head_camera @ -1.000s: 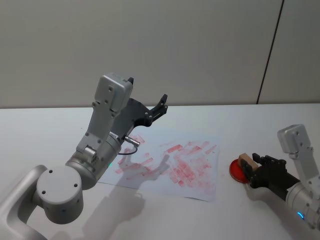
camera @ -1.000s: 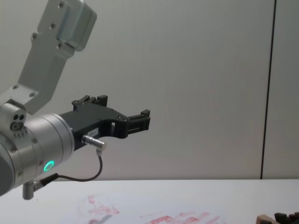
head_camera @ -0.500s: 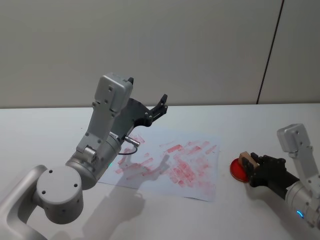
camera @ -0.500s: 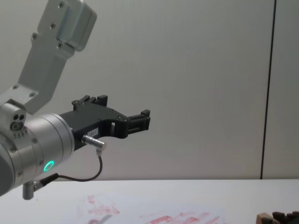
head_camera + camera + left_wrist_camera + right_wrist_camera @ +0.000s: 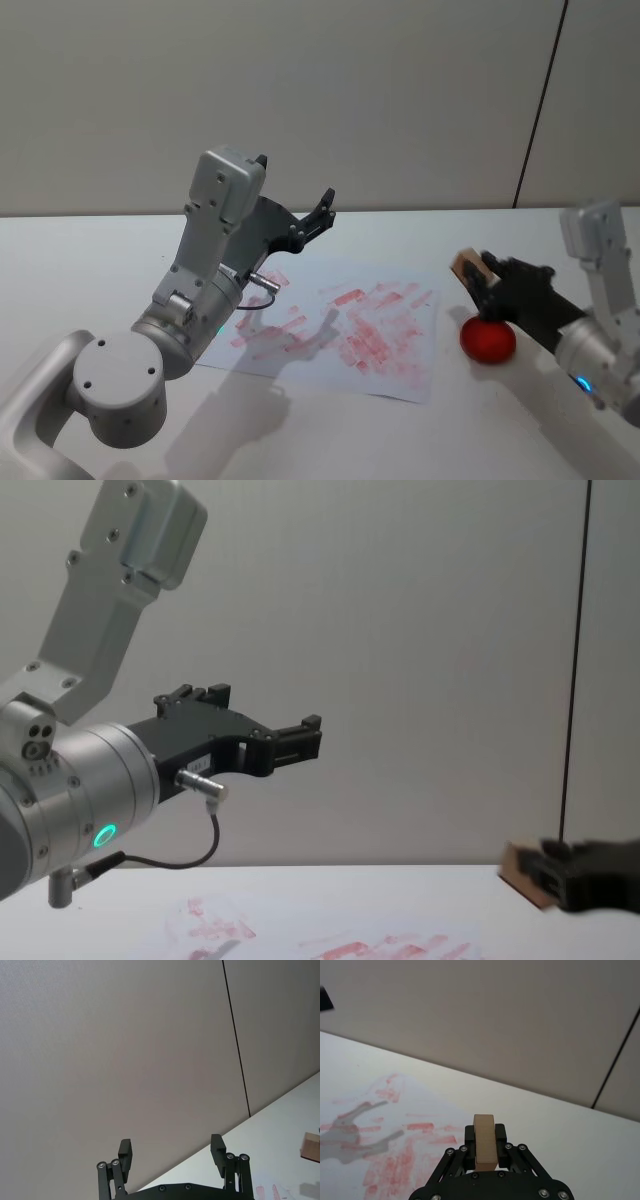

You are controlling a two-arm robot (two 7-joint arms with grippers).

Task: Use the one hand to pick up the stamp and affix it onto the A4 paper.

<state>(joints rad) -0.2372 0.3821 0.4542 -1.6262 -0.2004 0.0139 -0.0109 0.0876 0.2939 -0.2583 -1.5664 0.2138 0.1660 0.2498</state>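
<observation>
We see the right gripper (image 5: 482, 278) clenched on the stamp (image 5: 467, 267), raised above the red ink pad (image 5: 488, 340) and apparently clear of it, just beyond the right edge of the A4 paper (image 5: 400, 350). The left gripper (image 5: 170, 1144) hangs high over the sheet's left side, fingers spread. The sheet's right half lies open.

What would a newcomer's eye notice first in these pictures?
The large left gripper, open and raised on the left, draws the eye first. Next comes the A4 paper smeared with red prints at the centre, and the right gripper holding the wooden stamp up near a red ink pad.
</observation>
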